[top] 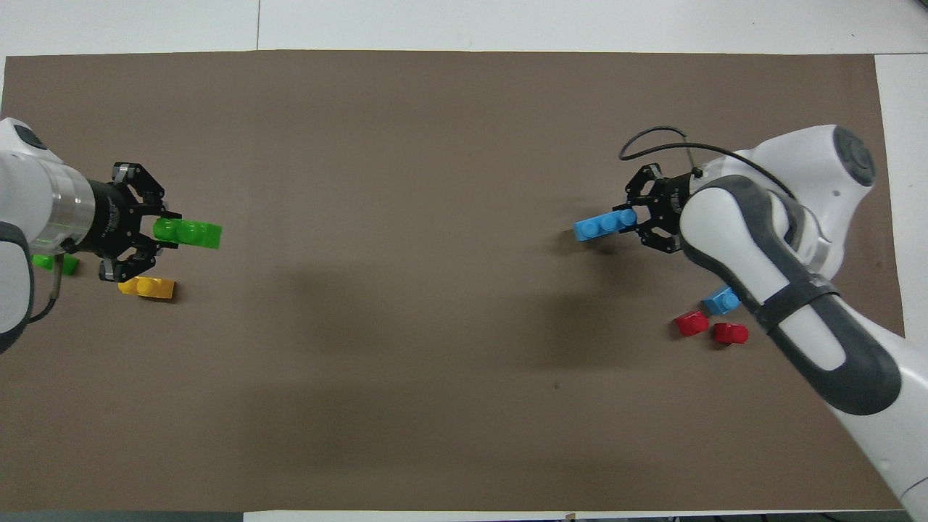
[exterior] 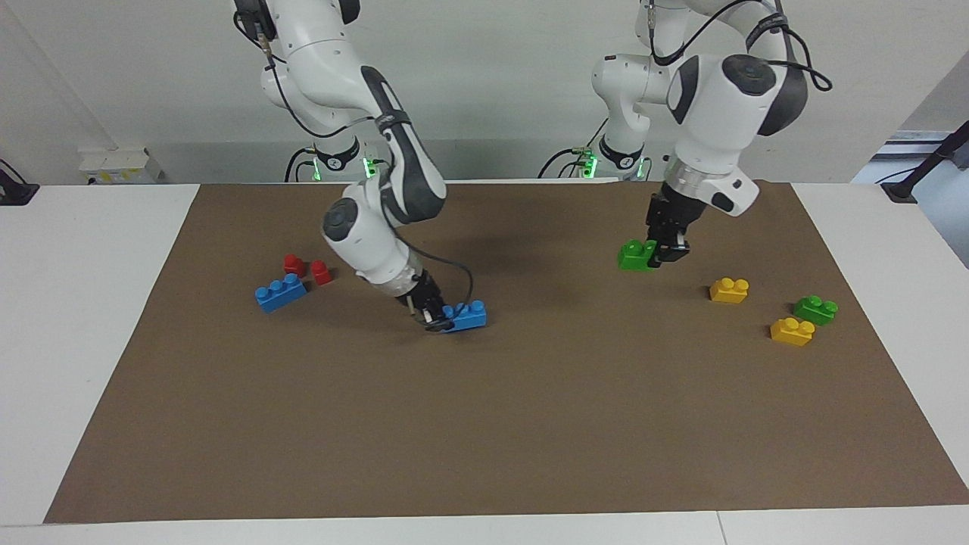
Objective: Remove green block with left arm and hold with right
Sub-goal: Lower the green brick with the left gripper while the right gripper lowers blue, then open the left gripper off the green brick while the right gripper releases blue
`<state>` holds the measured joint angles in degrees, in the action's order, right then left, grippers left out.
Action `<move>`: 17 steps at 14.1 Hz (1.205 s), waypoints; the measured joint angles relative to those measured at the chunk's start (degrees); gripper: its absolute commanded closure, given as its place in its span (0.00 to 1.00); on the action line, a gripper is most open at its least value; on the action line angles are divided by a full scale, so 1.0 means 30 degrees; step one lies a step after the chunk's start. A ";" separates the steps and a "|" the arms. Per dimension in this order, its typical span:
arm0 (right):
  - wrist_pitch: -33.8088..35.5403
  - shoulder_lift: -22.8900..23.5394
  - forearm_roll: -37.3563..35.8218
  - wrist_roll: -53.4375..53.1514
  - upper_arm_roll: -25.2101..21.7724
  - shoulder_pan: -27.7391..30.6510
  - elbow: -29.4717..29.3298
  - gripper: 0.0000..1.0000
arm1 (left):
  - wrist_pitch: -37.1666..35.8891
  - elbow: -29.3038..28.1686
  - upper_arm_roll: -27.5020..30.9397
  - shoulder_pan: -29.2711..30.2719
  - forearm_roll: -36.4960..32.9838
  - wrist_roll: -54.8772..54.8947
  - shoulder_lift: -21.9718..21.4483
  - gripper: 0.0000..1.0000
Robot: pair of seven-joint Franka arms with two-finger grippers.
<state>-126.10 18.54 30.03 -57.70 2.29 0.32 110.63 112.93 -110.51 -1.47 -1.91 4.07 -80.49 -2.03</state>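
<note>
My left gripper point(exterior: 666, 246) is shut on one end of a bright green block point(exterior: 636, 254) and holds it well above the brown mat point(exterior: 484, 424), toward the left arm's end. The overhead view shows the same: the left gripper point(top: 168, 230) grips the green block point(top: 190, 233), which sticks out past the fingers. A second green block point(exterior: 815, 309) lies on the mat beside two yellow bricks; the left wrist partly covers it in the overhead view point(top: 54, 262). My right gripper point(exterior: 435, 318) is shut on a blue brick point(exterior: 468, 316), low over the mat; both also show from overhead, the gripper point(top: 634, 220) and the brick point(top: 602, 225).
Two yellow bricks point(exterior: 729, 290) point(exterior: 792, 331) lie near the second green block; one shows from overhead point(top: 147, 288). Toward the right arm's end lie another blue brick point(exterior: 280, 293) and two small red bricks point(exterior: 294, 264) point(exterior: 322, 272).
</note>
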 measured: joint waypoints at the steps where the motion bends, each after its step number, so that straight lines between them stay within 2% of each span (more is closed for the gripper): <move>1: 0.0489 -0.0001 -0.0004 0.0289 -0.0003 0.0870 0.0033 1.00 | 0.0140 0.0026 0.0002 0.0492 0.0006 0.0745 0.0267 1.00; 6: 0.1534 -0.0002 -0.0022 0.1278 0.0024 0.3229 0.0396 1.00 | 0.3456 0.0097 0.0000 0.1650 0.0008 0.2457 0.3306 1.00; 10: 0.1541 -0.0015 -0.0022 0.1794 0.0039 0.3815 0.0860 1.00 | 0.5893 0.0303 0.0013 0.2131 -0.0300 0.3248 0.5738 1.00; 11: 0.1541 -0.0027 -0.0021 0.1794 0.0046 0.3820 0.0913 0.75 | 0.6185 0.0507 0.0004 0.2212 -0.0554 0.3339 0.6310 1.00; 12: 0.1543 -0.0045 -0.0021 0.1794 0.0079 0.3816 0.0965 0.24 | 0.6343 0.0809 0.0002 0.2243 -0.0781 0.3377 0.6841 1.00; 13: 0.1544 -0.0059 -0.0021 0.1795 0.0122 0.3792 0.0992 0.09 | 0.6385 0.1117 -0.0002 0.2245 -0.1005 0.3385 0.7282 1.00; 17: 0.2346 -0.0541 -0.0050 0.1795 0.0305 0.3451 0.0507 0.01 | 0.7184 0.1462 -0.0073 0.2245 -0.1804 0.3482 0.8244 0.99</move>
<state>-119.06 16.91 29.88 -52.31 3.20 10.68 112.15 134.48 -106.12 -1.69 4.83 -1.34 -70.04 22.70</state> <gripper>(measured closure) 0.313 0.639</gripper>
